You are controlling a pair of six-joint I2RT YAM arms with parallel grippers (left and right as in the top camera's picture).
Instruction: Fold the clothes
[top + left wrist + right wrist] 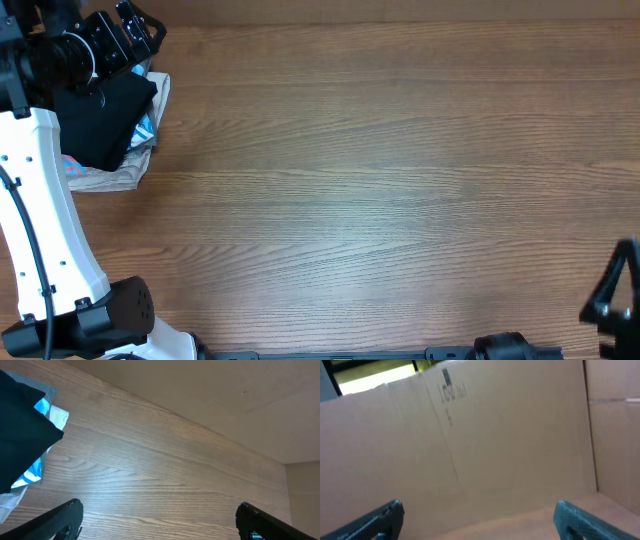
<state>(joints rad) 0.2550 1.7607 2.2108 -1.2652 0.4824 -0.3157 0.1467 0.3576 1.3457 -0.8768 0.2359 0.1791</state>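
Left arm (pixel 40 200), white, runs along the left edge of the surface (pixel 380 180); left jaws spread wide, nothing between them.
Black T-shirt (pixel 105 115), folded flat, lies at the far left corner of the surface on top of a pile of folded garments: one turquoise-patterned (pixel 147 128), one pale grey (pixel 112 180) at the bottom. The left jaws hang over the T-shirt's far end; they do not touch it. In the left wrist view the T-shirt sits off to one side, with only bare wood between the fingers (pixel 60 520). Right arm (pixel 615 290) is at the near right corner, partly out of view. The right jaws are also spread and empty, facing a cardboard wall (pixel 495 435).
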